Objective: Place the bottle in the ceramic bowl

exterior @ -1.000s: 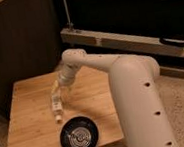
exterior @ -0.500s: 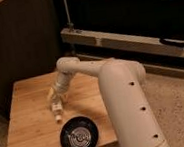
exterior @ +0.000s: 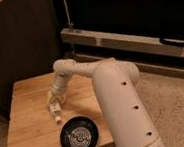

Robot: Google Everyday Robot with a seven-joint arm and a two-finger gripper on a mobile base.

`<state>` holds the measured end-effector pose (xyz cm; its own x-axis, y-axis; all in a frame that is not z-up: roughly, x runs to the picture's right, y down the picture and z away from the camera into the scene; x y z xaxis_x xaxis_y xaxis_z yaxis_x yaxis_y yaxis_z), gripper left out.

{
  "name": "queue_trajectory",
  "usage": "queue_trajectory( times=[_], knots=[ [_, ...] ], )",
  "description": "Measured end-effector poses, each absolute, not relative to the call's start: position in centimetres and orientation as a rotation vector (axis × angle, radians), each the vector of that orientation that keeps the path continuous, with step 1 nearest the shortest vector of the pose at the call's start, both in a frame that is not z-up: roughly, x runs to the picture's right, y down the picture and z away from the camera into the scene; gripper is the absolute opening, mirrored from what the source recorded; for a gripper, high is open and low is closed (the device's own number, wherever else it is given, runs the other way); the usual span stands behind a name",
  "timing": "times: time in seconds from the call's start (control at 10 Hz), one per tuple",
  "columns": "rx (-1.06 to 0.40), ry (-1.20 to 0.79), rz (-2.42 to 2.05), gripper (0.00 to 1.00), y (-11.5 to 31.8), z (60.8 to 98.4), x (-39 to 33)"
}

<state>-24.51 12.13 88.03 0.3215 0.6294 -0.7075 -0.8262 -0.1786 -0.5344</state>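
Observation:
The bottle (exterior: 55,111) is small and whitish-cream, lying on the wooden table (exterior: 27,108) with its pale cap pointing toward the front. The ceramic bowl (exterior: 78,136) is round and glossy black with shiny rings inside; it sits near the table's front edge, just right of and below the bottle. My gripper (exterior: 54,99) is at the end of the white arm, right at the bottle's upper end, touching or around it.
The white arm (exterior: 116,100) fills the right side of the table. A dark cabinet with a metal rail (exterior: 127,41) stands behind. The floor (exterior: 175,103) to the right is speckled. The table's left half is bare wood.
The arm has swung further left and down over the table. The gripper sits lower, down at the bottle, which has hardly moved.

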Motion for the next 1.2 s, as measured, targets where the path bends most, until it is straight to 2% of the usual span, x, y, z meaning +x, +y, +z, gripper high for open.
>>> queue_trajectory(
  times=[0.3, 0.4, 0.6, 1.0, 1.2],
  knots=[
    [-1.148, 0.246, 1.326, 0.03, 12.0, 86.2, -22.1],
    [-1.15, 0.243, 1.338, 0.0, 12.1, 85.3, -20.8],
    [-1.159, 0.229, 1.367, 0.0, 12.5, 83.1, -17.4],
    [-1.199, 0.149, 1.439, 0.0, 14.3, 75.7, -9.3],
    [-1.212, 0.075, 1.515, 0.0, 15.5, 74.0, -6.4]
  ],
)
